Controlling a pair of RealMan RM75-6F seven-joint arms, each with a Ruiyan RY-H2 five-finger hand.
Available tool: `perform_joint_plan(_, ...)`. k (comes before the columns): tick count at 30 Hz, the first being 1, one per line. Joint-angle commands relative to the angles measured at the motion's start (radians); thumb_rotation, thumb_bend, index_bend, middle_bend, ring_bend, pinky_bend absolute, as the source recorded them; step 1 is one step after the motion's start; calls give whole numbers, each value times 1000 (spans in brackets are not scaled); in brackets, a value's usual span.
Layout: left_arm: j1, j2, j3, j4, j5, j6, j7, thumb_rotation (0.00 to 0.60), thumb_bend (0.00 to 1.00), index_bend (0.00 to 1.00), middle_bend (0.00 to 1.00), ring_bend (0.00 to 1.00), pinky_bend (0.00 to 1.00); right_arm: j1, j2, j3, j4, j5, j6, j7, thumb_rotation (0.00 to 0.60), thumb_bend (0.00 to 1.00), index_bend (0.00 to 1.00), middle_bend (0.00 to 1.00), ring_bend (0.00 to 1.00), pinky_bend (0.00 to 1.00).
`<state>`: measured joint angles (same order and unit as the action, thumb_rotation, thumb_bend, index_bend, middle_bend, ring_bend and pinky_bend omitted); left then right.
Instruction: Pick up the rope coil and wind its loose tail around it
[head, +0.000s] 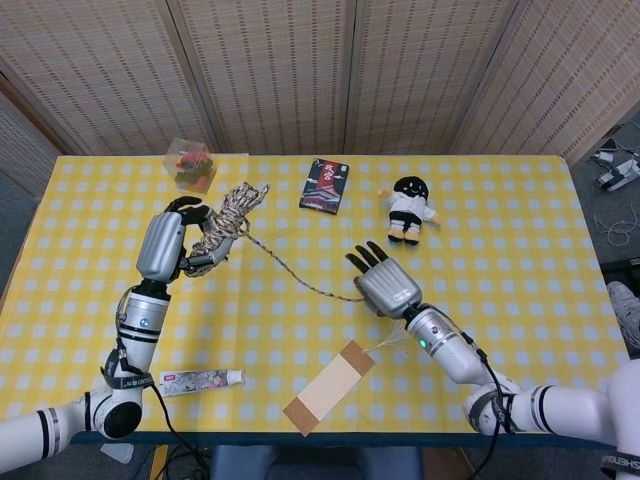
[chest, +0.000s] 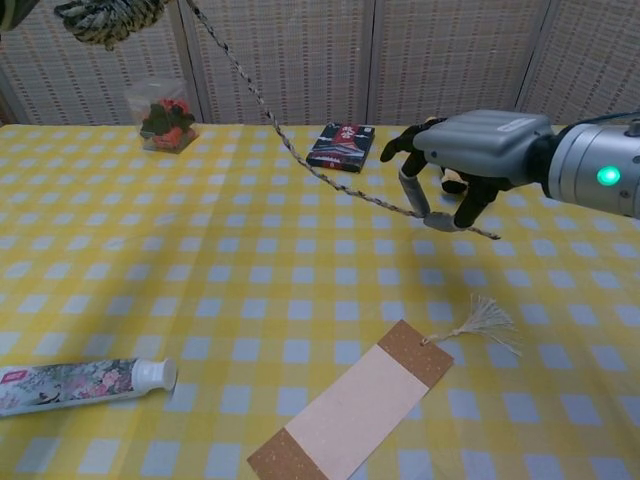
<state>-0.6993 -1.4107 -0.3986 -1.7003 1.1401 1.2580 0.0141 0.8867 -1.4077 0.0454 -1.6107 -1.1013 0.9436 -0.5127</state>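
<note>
Checked table (head: 520, 240); 1 rope coil (head: 222, 225) in L hand (head: 165, 245); tail (chest: 330, 180) in R hand (chest: 470, 160).

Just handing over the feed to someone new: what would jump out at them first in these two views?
The rope coil held up off the table in the left hand, at the far left. Next its loose tail, hanging in a slack line across to the right hand, which pinches it near the end above the table's middle. After that, the tasselled bookmark lying near the front edge.
</note>
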Motion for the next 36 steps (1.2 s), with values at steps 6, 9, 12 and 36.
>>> perform_joint_plan(6,-30,-25,31,38,-83,-41,156,503,307,740,730,561,204,22,95,51,-216,-113,49,-69,600,365,610,106,0,0)
perform_joint_plan(9,-34,-40,54,47,-87,-47,195,525,307,740,730,561,204,39,109,83,-271,-121,50,-83,600,365,611,106,0,0)
perform_joint_plan(12,-34,-57,74,46,-81,-49,215,539,307,739,730,561,203,59,111,122,-307,-109,49,-88,600,365,611,106,0,0)
perform_joint_plan(36,-14,-105,210,-37,143,-62,184,532,307,739,730,560,201,221,9,329,-220,156,65,-90,600,364,611,106,0,0)
